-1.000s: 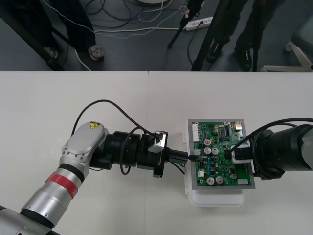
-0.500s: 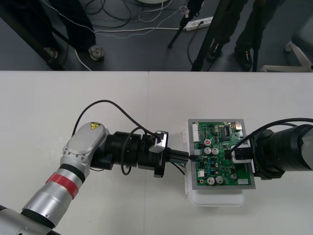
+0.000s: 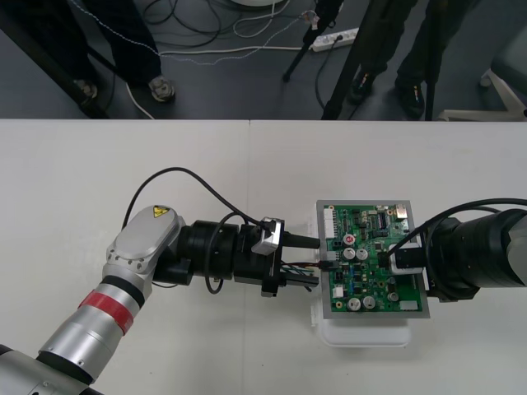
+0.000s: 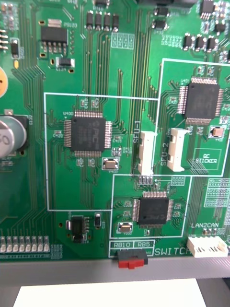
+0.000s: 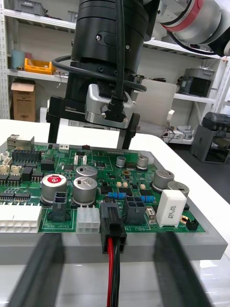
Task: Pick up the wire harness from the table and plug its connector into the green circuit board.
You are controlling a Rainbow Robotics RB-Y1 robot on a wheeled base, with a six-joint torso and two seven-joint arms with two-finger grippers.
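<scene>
On the desk (image 3: 123, 164), the plug (image 5: 111, 225) is seated in the green circuit board (image 3: 372, 240) ahead of the spread left pincer (image 3: 317, 262), right pincer (image 3: 394, 257) opposite; withdrawal is judged next

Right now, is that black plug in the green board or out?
In. The black plug sits seated in the green board's edge; its wires trail toward the open left pincer.
</scene>
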